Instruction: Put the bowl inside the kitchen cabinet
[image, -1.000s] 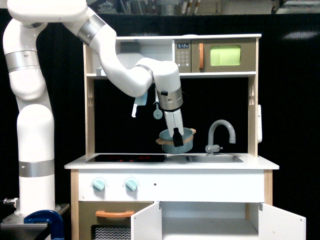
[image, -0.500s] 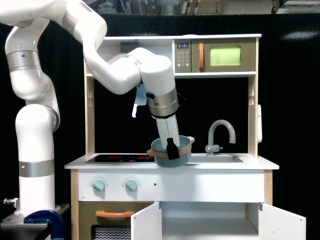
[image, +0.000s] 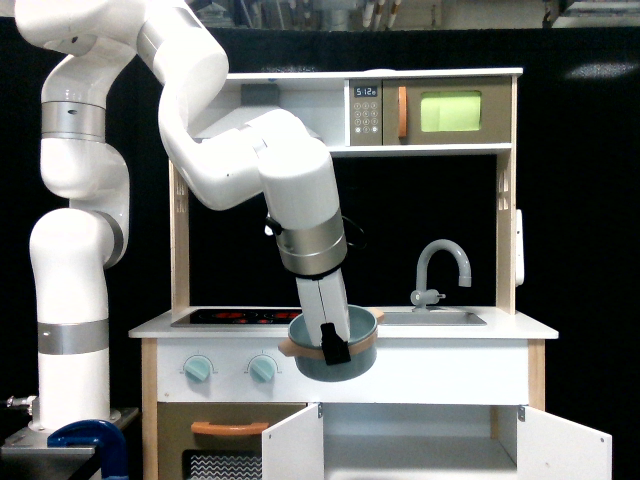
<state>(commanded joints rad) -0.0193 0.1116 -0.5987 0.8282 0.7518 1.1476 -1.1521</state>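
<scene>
Halfway there by my reckoning: gripper (image: 333, 345) clamped on the bowl (image: 335, 350) rim, which must drop into the open kitchen cabinet (image: 420, 440)

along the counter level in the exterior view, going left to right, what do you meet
Robot arm's upright column → black stovetop → bowl gripped at its rim by the gripper, in front of the counter edge → grey faucet over the sink → the kitchen's right wooden post.
</scene>
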